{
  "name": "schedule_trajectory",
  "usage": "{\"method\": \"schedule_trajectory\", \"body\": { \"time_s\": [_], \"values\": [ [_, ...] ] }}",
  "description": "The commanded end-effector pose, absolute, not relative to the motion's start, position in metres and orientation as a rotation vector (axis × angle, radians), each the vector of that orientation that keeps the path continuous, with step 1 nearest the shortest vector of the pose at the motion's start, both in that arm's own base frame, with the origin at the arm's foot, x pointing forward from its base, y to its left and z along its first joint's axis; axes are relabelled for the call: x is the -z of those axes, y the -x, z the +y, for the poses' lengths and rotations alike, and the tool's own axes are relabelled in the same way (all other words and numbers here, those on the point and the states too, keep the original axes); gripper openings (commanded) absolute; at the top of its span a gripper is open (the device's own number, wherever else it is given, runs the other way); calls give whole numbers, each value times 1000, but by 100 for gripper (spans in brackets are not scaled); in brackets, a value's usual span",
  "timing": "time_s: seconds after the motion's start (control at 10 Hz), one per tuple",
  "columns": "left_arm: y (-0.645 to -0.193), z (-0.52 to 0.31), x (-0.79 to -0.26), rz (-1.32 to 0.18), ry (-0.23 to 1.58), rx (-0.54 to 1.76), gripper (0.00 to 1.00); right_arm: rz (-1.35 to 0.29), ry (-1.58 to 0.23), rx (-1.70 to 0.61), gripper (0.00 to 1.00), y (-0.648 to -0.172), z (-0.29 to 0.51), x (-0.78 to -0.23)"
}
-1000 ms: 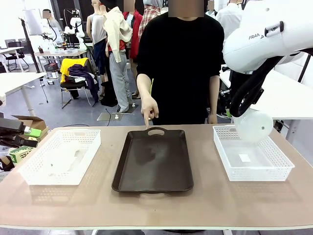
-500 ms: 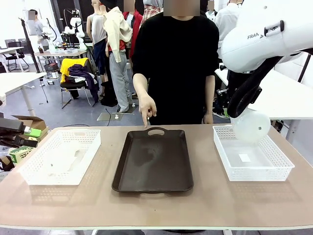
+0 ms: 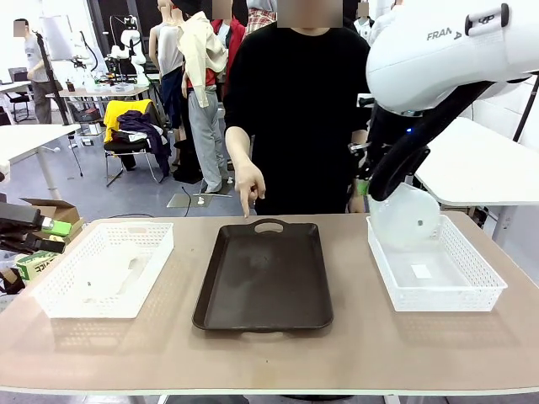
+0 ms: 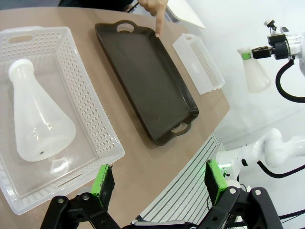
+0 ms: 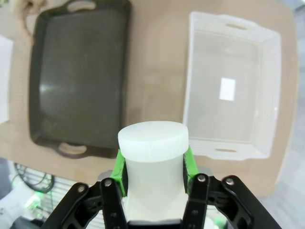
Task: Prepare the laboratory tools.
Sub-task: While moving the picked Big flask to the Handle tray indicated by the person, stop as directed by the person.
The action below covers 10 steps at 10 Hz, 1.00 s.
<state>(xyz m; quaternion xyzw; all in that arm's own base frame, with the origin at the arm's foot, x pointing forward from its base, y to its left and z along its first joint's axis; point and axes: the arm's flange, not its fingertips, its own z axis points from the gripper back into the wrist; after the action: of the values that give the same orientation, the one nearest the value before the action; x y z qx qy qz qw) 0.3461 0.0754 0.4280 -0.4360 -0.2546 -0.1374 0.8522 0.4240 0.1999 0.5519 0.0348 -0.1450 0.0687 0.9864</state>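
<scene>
One frosted-white conical flask lies on its side in the left white mesh basket; in the front view this flask shows faintly. My left gripper hangs open above the table's near edge, beside that basket. My right gripper is shut on the neck of the other flask, green pads on both sides. In the front view this flask hangs tilted above the far left part of the right basket, held by the right gripper. From the left wrist the held flask shows in mid-air.
A dark brown tray lies in the middle of the table between the baskets. A person stands at the far side; one hand points a finger down at the tray's far handle. The right basket holds only a small white label.
My right arm has carried the held flask to the left, toward the basket's inner edge. The person's pointing hand has shifted slightly left. The left gripper has stayed open.
</scene>
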Motion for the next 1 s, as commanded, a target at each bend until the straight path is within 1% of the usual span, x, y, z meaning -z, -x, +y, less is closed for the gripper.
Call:
{"method": "schedule_trajectory", "body": {
  "time_s": [0.0,0.5,0.9],
  "values": [
    [-347,77,-426,-560,934,303,100,-291,-104,-177,0,-424,220,-551],
    [-347,77,-426,-560,934,303,100,-245,-116,-271,0,-443,296,-539],
    [-347,77,-426,-560,934,303,100,-198,-121,-318,0,-462,339,-525]
  ]
}}
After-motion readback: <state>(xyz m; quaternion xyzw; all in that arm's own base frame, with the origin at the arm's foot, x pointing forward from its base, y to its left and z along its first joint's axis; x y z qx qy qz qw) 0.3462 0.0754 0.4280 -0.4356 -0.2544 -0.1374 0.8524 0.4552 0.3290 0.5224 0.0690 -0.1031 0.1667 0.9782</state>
